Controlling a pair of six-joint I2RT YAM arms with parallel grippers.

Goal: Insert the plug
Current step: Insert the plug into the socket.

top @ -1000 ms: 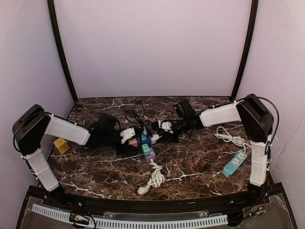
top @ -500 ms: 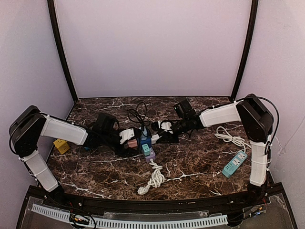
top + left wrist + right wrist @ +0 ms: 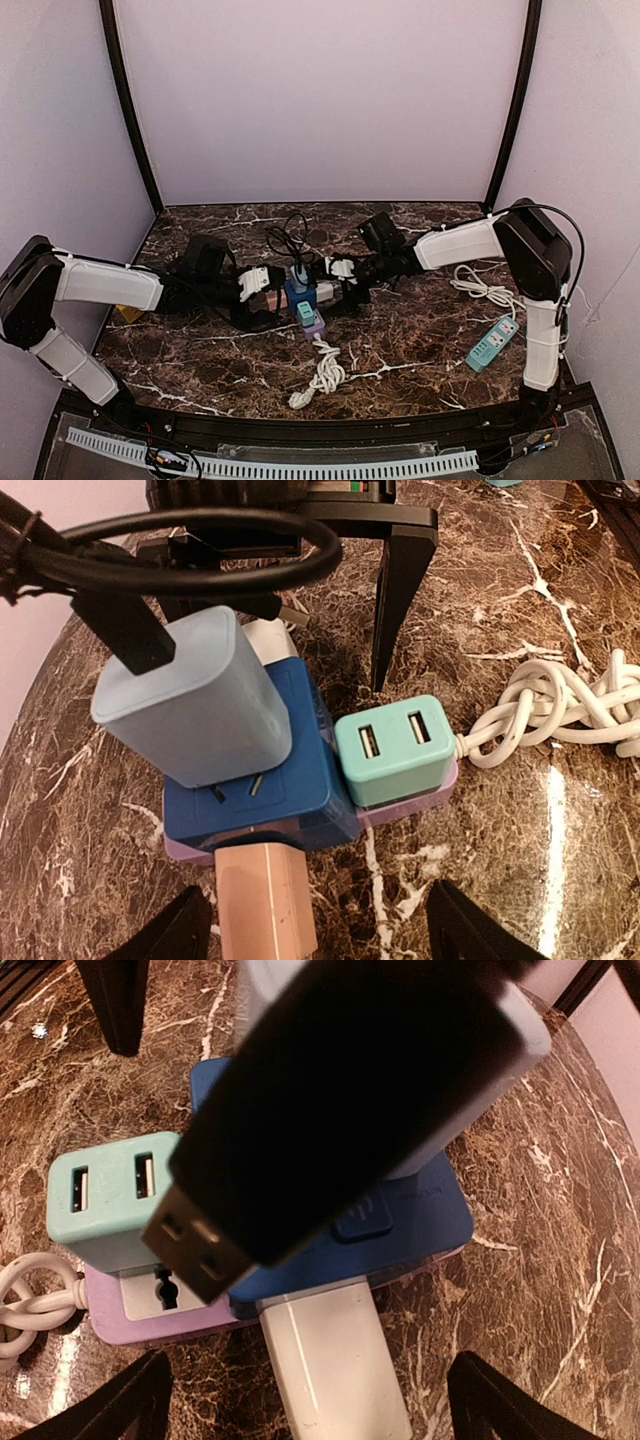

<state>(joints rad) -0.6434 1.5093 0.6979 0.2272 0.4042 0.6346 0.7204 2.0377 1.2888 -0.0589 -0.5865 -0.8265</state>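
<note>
1. The counter (image 3: 420, 370) carries the working cluster at its middle, where both arms can reach it. A second teal strip (image 3: 493, 343) lies out of the way near the right edge.
2. Your left arm (image 3: 105, 283) and right arm (image 3: 455, 243) come in low from opposite sides and meet at that cluster. I read this as each side letting go of its own plug.
3. The lilac power strip (image 3: 105, 1315) lies flat, with its white cord (image 3: 325, 375) bunched toward the near edge so that it pulls on nothing.
4. On the strip sits the blue adapter (image 3: 300, 780), with a teal USB block (image 3: 395, 745) just beside it. A light-blue charger (image 3: 195, 705) stands on top of the adapter, slightly tilted.
5. The left claw (image 3: 322, 930) is released: its fingers (image 3: 180, 930) stand wide on either side of the pink plug (image 3: 262, 895) and touch neither flank. That plug butts end-on against the adapter's side facing the left arm. It looks seated, though the joint itself is partly hidden.
6. The right claw (image 3: 315, 1405) is likewise released, spread clear of the white plug (image 3: 335, 1360), which enters the adapter's opposite side.
7. A black USB connector (image 3: 330, 1110) hangs close to the right wrist camera with its metal end free. I cannot tell where its cable goes.
8. Both plugs stand unaided, so the insertion appears done. Check that each is pushed fully home before you withdraw.
</note>
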